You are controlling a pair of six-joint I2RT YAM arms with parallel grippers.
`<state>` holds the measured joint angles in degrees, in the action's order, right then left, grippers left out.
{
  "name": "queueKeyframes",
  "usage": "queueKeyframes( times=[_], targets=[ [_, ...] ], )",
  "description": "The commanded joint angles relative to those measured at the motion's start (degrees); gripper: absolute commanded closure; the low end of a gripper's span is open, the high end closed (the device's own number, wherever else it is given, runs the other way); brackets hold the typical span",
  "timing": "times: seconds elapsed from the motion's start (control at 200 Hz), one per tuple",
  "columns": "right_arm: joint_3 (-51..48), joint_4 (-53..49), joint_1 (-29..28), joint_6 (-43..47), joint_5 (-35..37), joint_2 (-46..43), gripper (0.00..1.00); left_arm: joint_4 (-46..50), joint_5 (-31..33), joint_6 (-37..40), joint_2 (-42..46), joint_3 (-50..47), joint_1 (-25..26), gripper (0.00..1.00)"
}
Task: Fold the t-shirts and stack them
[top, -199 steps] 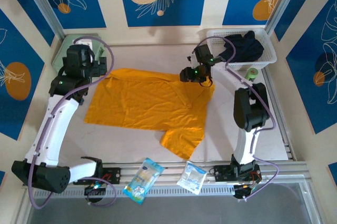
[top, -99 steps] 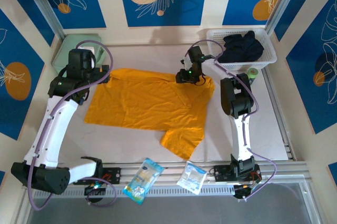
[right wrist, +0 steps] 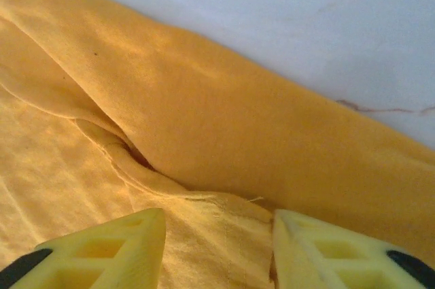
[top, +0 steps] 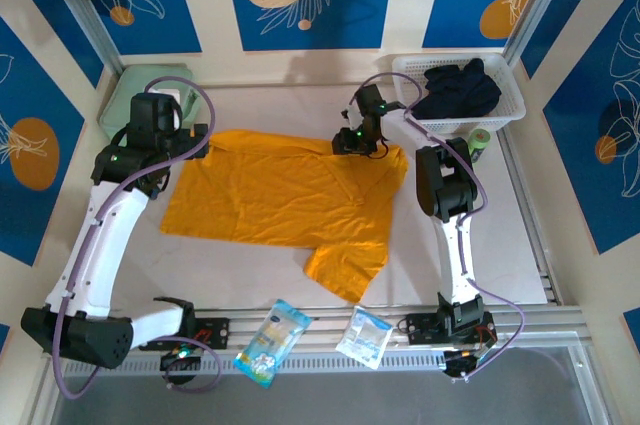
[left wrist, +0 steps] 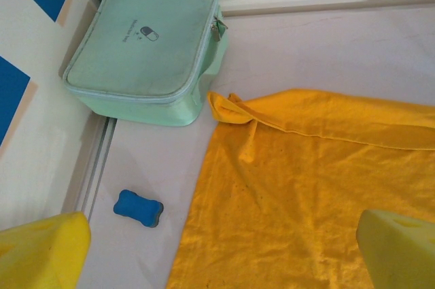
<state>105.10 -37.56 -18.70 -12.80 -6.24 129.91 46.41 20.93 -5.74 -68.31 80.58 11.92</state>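
pale tabletop (top: pixel 250 270) carries one orange-yellow t-shirt (top: pixel 270 195), partly folded, its far side turned in over the body. right claw (right wrist: pixel 217 234) sits low on its edge, jaws partly apart astride a hem ridge, not clamped. left claw (left wrist: pixel 217 251) hangs wide open, a shirt corner beneath it. one first fold, no stack; nearly everything is left, i judge.

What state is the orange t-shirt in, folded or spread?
Partly folded. The orange t-shirt lies on the table, one sleeve sticking out toward the near edge; its far side is folded over onto the body.
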Motion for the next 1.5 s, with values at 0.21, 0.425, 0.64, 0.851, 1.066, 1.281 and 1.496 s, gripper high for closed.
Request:
queueKeyframes(
  times=[0.21, 0.425, 0.64, 0.851, 1.066, 1.281, 1.496],
  targets=[
    [2.3, -3.2, -1.0, 0.2, -1.0, 1.4, 0.95, 0.5, -1.1, -0.1, 0.1, -0.2, 0.2, 0.0],
    [1.2, -3.6, -2.8, -1.3, 0.2, -2.0, 1.0, 0.6, -1.1, -0.1, 0.4, -0.2, 0.2, 0.0],
    [-0.4, -5.0, -7.6, -6.8, 4.1, -5.5, 1.0, 0.3, -1.0, 0.0, 1.2, -0.7, 0.2, 0.0],
    [-2.5, -5.8, -12.0, -14.2, 7.4, -7.3, 1.0, 0.1, -0.9, 0.7, 1.5, -0.9, 0.2, 0.0],
    [-3.6, -7.0, -12.4, -16.6, 14.6, -8.1, 0.98, -0.3, -1.2, 1.1, 1.4, -1.0, 0.2, 0.0],
    [-3.8, -5.2, -6.2, -9.5, 13.5, -7.6, 0.68, -0.2, -2.3, 0.5, 0.9, -0.8, 0.3, 0.0],
    [-2.7, -1.8, -1.4, -3.7, 6.1, -4.6, 0.54, 0.3, -2.8, -0.1, -0.1, 0.2, 0.2, 0.0]
  ],
)
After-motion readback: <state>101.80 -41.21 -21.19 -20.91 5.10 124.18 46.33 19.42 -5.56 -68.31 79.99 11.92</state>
